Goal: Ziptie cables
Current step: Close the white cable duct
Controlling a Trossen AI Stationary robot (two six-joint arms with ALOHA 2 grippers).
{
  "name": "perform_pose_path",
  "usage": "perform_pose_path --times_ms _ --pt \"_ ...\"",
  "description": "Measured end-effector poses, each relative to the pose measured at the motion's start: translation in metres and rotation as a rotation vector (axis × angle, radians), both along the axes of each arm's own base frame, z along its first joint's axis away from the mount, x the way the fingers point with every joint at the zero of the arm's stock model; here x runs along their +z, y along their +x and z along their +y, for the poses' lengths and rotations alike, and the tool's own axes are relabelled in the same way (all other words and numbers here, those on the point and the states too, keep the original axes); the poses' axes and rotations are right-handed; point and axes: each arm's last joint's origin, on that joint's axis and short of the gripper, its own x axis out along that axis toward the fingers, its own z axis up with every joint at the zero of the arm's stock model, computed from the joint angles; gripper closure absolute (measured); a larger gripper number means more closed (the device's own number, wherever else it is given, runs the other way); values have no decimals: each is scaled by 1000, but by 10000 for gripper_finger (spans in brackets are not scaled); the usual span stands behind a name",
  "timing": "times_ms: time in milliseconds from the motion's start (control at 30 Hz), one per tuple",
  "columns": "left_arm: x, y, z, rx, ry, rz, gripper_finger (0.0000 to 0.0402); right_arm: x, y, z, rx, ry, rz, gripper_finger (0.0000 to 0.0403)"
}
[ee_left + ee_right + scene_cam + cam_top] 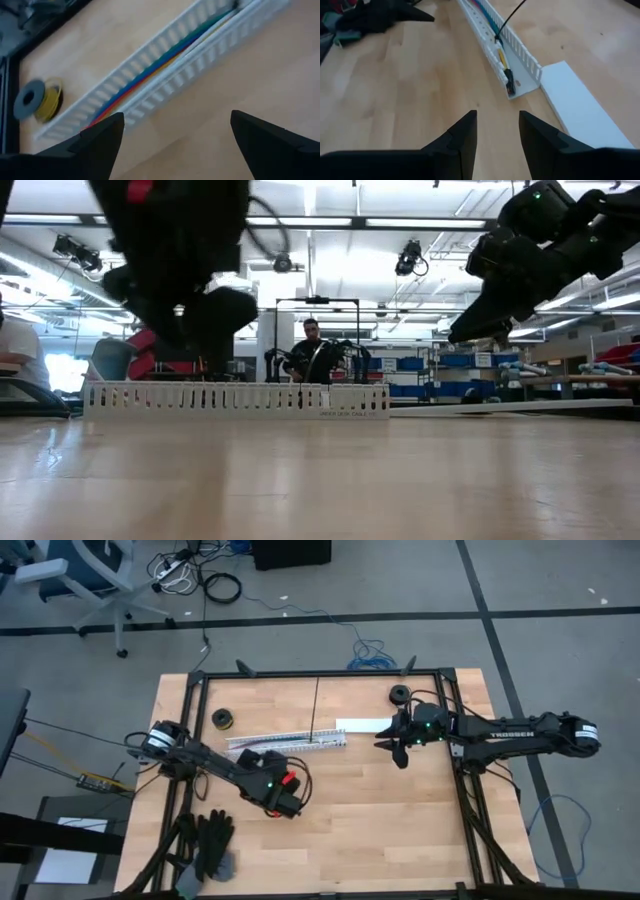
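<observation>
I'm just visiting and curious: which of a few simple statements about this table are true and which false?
1. The coloured cables lie inside the white slotted channel. True.
2. The left gripper has its jaws wide apart. True.
3. The right gripper is clamped on the cables. False: it holds nothing and hangs short of the channel's end.
4. A spool of yellow wire sits inside the channel. False: it rests on the table beside it.
5. A white flat strip lies by the channel's end. True.

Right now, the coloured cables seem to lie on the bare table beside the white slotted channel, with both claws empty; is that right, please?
Not quite: the cables lie inside the white slotted channel, between its walls, as the left wrist view shows. The left claw and right claw do hold nothing.
</observation>
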Motion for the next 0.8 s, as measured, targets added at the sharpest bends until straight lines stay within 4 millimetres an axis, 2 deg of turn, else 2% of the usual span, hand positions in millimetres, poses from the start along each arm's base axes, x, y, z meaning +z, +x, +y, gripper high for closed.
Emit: perform_pose_path --times_ms 200,333,467,567,800 --pt "-32 -21 5 90 -45 -6 58 -1 0 -1 -53 42 3 274" --pt "-41 -27 8 66 -81 -21 58 1 1 0 -78 80 -20 274" --pt "-40 -24 7 -88 -122 -49 58 2 2 2 -103 113 -34 274" --pt "-35 -29 12 -170 -120 -42 58 2 3 6 -129 141 -40 274" --pt "-32 -71 34 -206 -107 -86 58 2 5 16 -194 151 -52 274"
